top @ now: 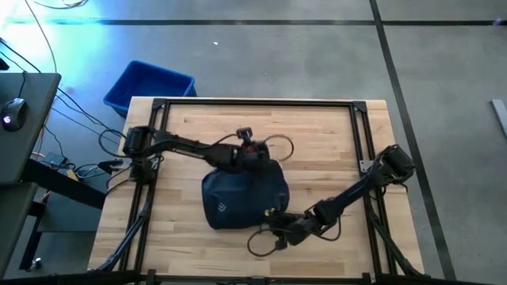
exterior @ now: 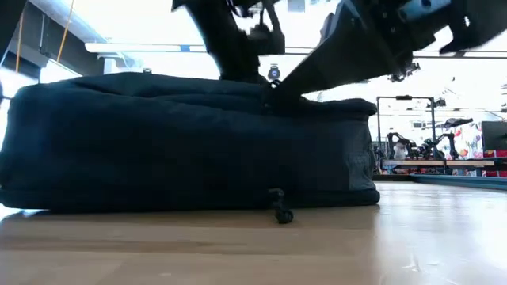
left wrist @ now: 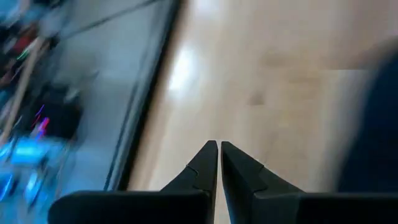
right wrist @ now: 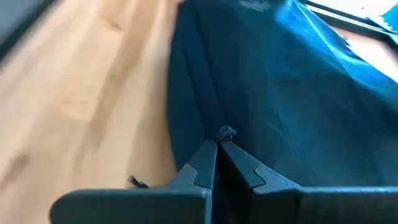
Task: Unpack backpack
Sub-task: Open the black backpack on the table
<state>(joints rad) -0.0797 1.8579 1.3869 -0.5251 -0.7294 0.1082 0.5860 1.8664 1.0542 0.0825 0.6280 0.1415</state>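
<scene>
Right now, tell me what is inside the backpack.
Nothing inside shows. The backpack lies flat on the wooden table with its dark navy fabric covering any contents. Only the outside is visible: a white logo and a zipper pull at the shut right gripper.

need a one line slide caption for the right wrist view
Right gripper, shut, at the zipper pull on the side of the dark navy backpack lying on the wooden table.
</scene>
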